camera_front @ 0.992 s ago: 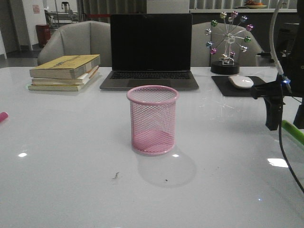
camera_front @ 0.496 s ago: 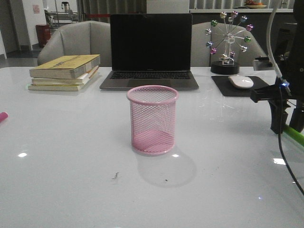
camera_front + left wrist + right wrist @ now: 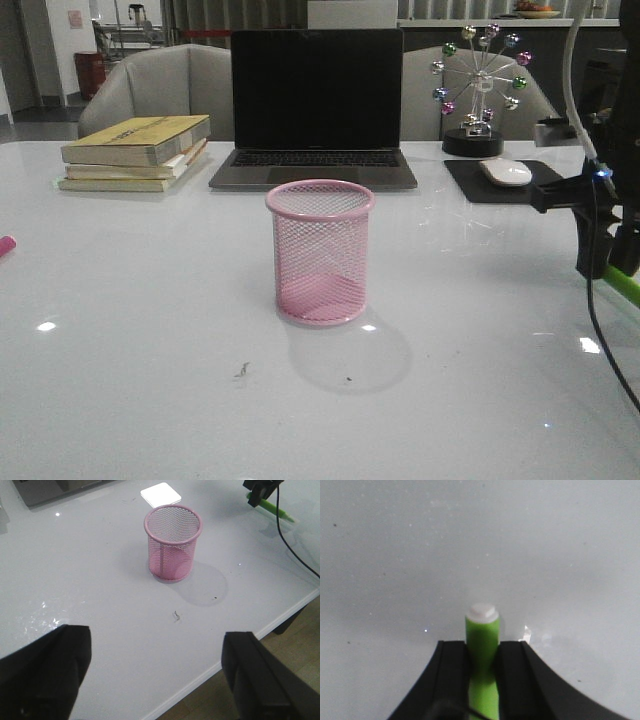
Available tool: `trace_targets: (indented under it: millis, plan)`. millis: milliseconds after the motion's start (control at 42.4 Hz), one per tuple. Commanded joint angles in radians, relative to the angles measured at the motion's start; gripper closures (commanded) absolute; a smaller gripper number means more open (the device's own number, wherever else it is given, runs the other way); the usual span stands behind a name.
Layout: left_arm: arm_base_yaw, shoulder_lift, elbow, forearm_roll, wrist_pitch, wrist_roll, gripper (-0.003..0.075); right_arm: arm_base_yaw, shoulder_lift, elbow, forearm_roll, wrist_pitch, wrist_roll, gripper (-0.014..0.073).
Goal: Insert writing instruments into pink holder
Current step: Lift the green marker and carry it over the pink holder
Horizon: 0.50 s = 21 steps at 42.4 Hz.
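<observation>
The pink wire-mesh cylindrical holder (image 3: 320, 252) stands upright and empty mid-table on the glossy white table (image 3: 150, 380), with the left gripper's (image 3: 155, 680) black fingers (image 3: 42, 672) spread wide apart above the table's near edge. At the right edge the right gripper (image 3: 482, 667) has its fingers (image 3: 452, 667) pressed against both sides of the bright green marker pen (image 3: 482, 650) lying on the table; the pink-red marker (image 3: 6, 245) lies at the far left edge. Beyond stand a black open laptop (image 3: 315, 105) and stacked yellow books (image 3: 135, 152).

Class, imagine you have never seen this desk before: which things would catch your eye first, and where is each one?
The pink holder stands alone and empty at the middle of the table, the brightest thing there. At the table's right edge the right gripper sits astride the green marker, its fingers on either side of the barrel. Behind the cup a dark laptop faces forward.
</observation>
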Motion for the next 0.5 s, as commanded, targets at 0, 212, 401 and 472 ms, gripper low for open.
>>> trace_targets:
  millis: [0, 212, 401, 472]
  plan:
    - [-0.008, 0.001, -0.031, -0.010, -0.073, 0.003, 0.0141, 0.017, -0.142, -0.005, 0.015, -0.090, -0.013, 0.0493]
    - [-0.008, 0.001, -0.031, -0.010, -0.073, 0.003, 0.0141, 0.168, -0.415, 0.209, 0.059, -0.503, -0.042, 0.0493]
    - [-0.008, 0.001, -0.031, -0.010, -0.073, 0.003, 0.0141, 0.345, -0.620, 0.456, 0.075, -1.017, -0.040, 0.0493]
    - [-0.008, 0.001, -0.031, -0.010, -0.073, 0.003, 0.0141, 0.415, -0.654, 0.538, 0.075, -1.208, -0.040, 0.0493]
